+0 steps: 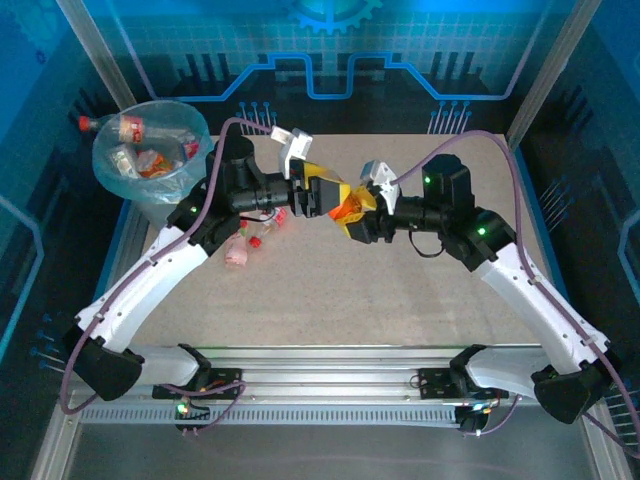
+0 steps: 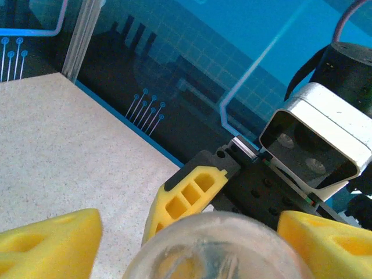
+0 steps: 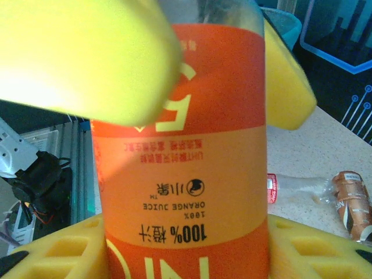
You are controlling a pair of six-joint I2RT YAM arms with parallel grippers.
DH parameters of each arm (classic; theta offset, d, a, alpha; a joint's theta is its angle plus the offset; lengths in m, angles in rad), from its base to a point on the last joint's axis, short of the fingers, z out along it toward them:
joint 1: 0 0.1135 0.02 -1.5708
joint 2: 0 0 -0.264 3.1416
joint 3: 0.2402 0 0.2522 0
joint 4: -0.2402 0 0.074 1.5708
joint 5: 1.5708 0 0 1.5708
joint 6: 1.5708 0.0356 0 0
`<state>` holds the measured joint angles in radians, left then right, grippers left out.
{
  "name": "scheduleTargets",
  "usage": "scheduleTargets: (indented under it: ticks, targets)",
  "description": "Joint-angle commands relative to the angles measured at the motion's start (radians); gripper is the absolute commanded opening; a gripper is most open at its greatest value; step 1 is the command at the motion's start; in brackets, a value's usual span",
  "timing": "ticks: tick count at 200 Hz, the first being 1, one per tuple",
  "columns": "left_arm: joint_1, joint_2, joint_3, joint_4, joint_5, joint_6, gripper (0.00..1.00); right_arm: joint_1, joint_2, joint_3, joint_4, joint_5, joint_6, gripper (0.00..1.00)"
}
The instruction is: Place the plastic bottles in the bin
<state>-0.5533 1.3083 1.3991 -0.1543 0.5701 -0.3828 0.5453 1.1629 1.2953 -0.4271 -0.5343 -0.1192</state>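
Above the middle of the table, my right gripper [image 1: 360,214] [image 3: 186,258] is shut on an orange juice bottle [image 1: 347,209] [image 3: 180,174] with an orange label. My left gripper [image 1: 333,196] [image 2: 192,253] is open and straddles the bottle's clear end [image 2: 221,247]; table shows between one of its fingers [image 2: 52,244] and the bottle. In the right wrist view its yellow fingertips [image 3: 87,58] flank the bottle's far part. The clear bin [image 1: 200,135], back left, holds several bottles [image 1: 135,128]. Two more bottles [image 1: 240,250] [image 1: 268,225] lie on the table under the left arm.
A clear bottle with a red label [image 3: 296,189] and a crushed brown-labelled one [image 3: 351,200] lie on the table. The right wrist's camera housing [image 2: 314,145] sits close in front of my left gripper. Blue walls and metal posts enclose the table.
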Motion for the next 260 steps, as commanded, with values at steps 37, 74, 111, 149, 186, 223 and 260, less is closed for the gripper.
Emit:
scheduleTargets:
  ticks: [37,74,111,149,186,223,260]
  targets:
    - [-0.006,-0.010,0.022,0.006,0.003,-0.019,0.52,0.027,-0.019,0.009,0.025,0.022,-0.003,0.57]
    - [-0.005,-0.046,0.059,-0.055,-0.101,-0.017,0.39,0.042,-0.008,0.029,0.044,0.073,0.043,0.74]
    - [0.016,-0.109,0.130,-0.184,-0.316,0.070,0.32,0.064,0.017,0.066,0.073,0.190,0.101,1.00]
    - [0.206,-0.151,0.221,-0.326,-0.475,0.081,0.22,0.064,0.032,0.070,0.106,0.252,0.151,1.00]
    - [0.447,-0.122,0.313,-0.397,-0.528,0.153,0.20,0.064,0.041,0.056,0.104,0.279,0.177,1.00]
    - [0.602,0.012,0.460,-0.475,-0.588,0.281,0.20,0.064,0.040,0.061,0.057,0.307,0.175,1.00]
    - [0.718,0.129,0.491,-0.476,-0.608,0.324,0.21,0.064,0.030,0.051,0.032,0.330,0.166,1.00]
